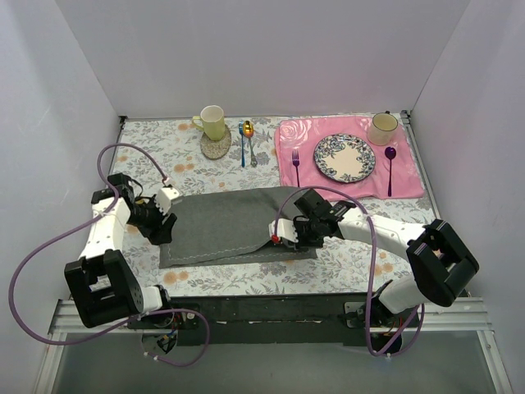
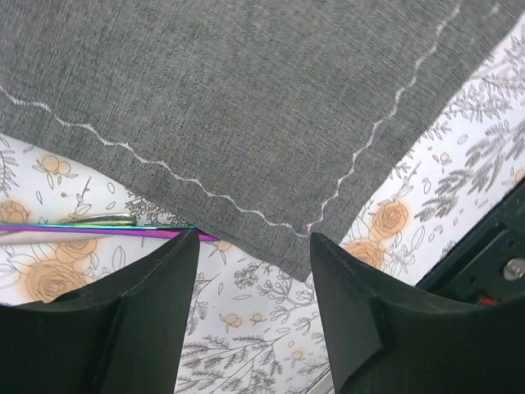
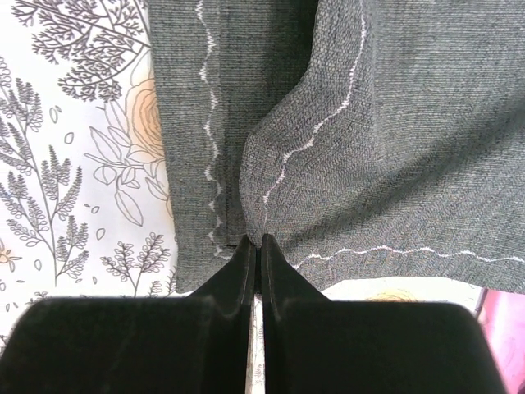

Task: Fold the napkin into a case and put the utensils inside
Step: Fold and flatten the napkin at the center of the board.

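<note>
Folding is in hand: the plain dark grey stitched cloth napkin (image 1: 221, 226) lies by the near edge of the table (image 1: 344, 263). The right gripper (image 3: 256, 242) pinches its right edge tight; the left gripper (image 2: 254, 240), jaws parted, holds nothing. Next, probably: draw that edge leftward.
</note>
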Controlling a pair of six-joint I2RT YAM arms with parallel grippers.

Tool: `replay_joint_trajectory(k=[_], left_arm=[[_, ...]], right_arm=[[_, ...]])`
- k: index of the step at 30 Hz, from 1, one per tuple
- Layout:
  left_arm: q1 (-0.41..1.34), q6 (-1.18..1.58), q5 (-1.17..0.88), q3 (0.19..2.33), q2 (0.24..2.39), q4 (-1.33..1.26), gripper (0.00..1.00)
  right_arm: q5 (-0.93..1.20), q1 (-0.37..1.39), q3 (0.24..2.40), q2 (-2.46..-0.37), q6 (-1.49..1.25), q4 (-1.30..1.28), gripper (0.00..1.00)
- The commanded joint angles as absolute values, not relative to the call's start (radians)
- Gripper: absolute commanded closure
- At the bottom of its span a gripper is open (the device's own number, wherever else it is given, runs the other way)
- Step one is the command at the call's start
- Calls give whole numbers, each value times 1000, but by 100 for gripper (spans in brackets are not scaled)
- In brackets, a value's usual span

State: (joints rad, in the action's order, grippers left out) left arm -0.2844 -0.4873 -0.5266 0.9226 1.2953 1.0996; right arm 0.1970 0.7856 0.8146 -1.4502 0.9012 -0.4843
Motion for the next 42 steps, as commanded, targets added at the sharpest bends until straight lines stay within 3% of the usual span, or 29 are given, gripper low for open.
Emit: replay_joint_trajectory(k=[1, 5, 12, 17, 27, 42], left_arm=[[-288, -332, -464, 868, 1270, 1002, 44], [-310, -180, -440, 836, 1262, 893, 44], [-316, 23, -535, 995, 1399, 914, 46], [-316, -160, -568, 994, 1347, 1020, 49], [-311, -557, -529, 741, 1138, 1094, 58], [-213, -586, -379, 568, 1035, 931, 57]], right_arm=[[253, 787, 845, -1460, 894, -526, 99], [279, 785, 864, -1460, 888, -546, 99], [345, 781, 1011, -1453, 867, -693, 99], [347, 779, 1011, -1462, 876, -716, 99], [362, 778, 962, -1511, 858, -713, 99], [336, 712, 903, -1652, 837, -623, 99]])
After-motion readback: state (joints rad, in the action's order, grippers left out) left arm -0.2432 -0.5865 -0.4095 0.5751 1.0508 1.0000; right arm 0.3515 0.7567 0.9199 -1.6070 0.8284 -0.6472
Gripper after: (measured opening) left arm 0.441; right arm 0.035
